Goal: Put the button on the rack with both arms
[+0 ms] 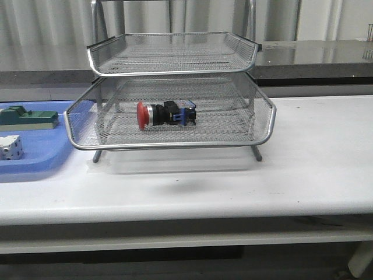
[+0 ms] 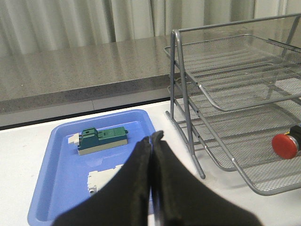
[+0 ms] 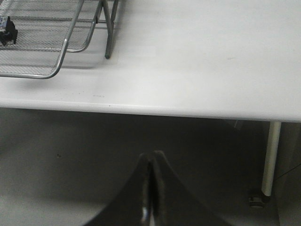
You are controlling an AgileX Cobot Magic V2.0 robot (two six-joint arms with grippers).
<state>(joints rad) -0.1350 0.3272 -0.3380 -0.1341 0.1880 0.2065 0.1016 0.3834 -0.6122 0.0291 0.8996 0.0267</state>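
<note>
The button (image 1: 165, 113) lies on its side in the lower tier of the silver wire rack (image 1: 265, 125), red head to the left. Its red head also shows in the left wrist view (image 2: 285, 145), and its black end shows in the right wrist view (image 3: 6, 31). Neither arm shows in the front view. My left gripper (image 2: 152, 138) is shut and empty, in front of the blue tray, left of the rack (image 2: 221, 101). My right gripper (image 3: 151, 155) is shut and empty, above and in front of the table edge, right of the rack (image 3: 61, 56).
A blue plastic tray (image 1: 35, 160) sits left of the rack with a green block (image 1: 28, 118) and a white block (image 1: 10, 146) in it. These also show in the left wrist view: tray (image 2: 56, 188), green block (image 2: 102, 139), white block (image 2: 101, 180). A table leg (image 3: 270, 157) stands at the right.
</note>
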